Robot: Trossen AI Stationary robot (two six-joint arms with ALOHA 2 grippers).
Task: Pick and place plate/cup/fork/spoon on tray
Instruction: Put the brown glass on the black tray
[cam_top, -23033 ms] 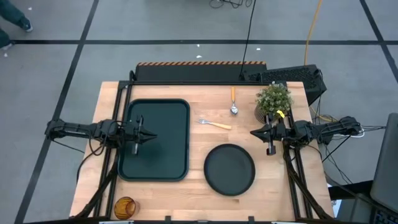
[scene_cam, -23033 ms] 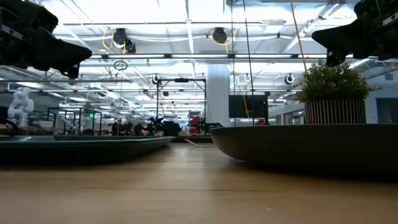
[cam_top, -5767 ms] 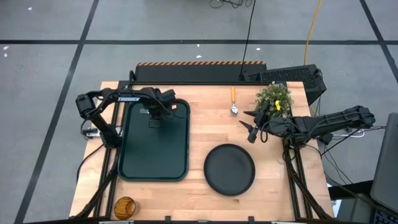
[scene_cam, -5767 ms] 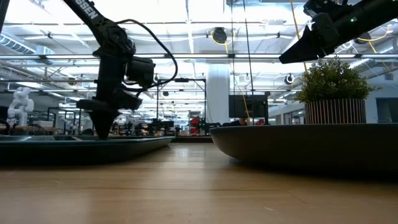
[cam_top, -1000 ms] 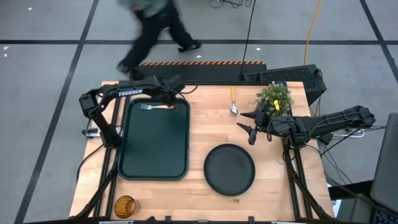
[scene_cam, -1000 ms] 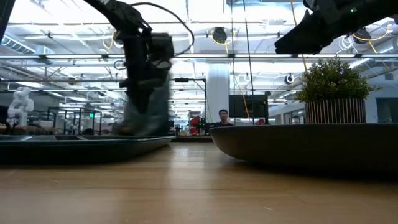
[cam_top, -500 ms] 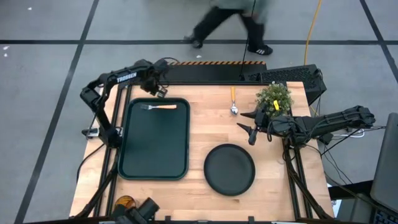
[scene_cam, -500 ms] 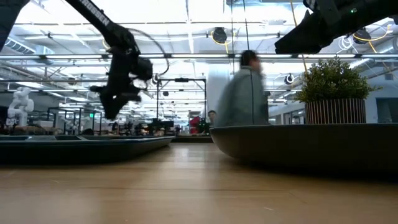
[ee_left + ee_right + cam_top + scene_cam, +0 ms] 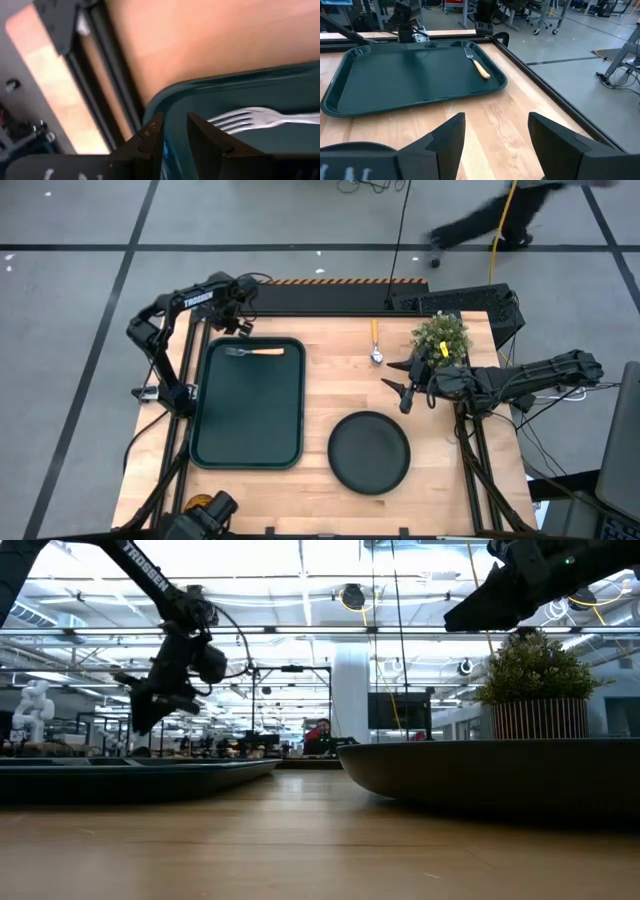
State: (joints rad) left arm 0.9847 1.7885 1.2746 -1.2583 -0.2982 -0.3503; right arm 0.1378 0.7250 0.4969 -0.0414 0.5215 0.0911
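The fork (image 9: 255, 351) lies across the far end of the dark green tray (image 9: 247, 420), tines toward the table's left. My left gripper (image 9: 240, 320) hangs above the tray's far left corner, its fingers (image 9: 150, 134) a narrow gap apart with nothing between them. The spoon (image 9: 376, 345) lies on the wood at the far middle. Nearer, the round dark plate (image 9: 369, 451) rests flat on the table. The amber cup (image 9: 198, 502) shows at the near left corner, partly hidden. My right gripper (image 9: 402, 390) hovers open between spoon and plate, empty.
A potted plant (image 9: 440, 338) stands at the far right, close behind my right arm. A dark object (image 9: 217, 510) juts in at the near edge beside the cup. A person (image 9: 500, 210) walks on the floor beyond the table's far edge.
My left gripper has drawn back from above the fork toward the table's far left corner; the fork stays on the tray. A person has walked past behind the table from left to right. A dark object has come in beside the cup.
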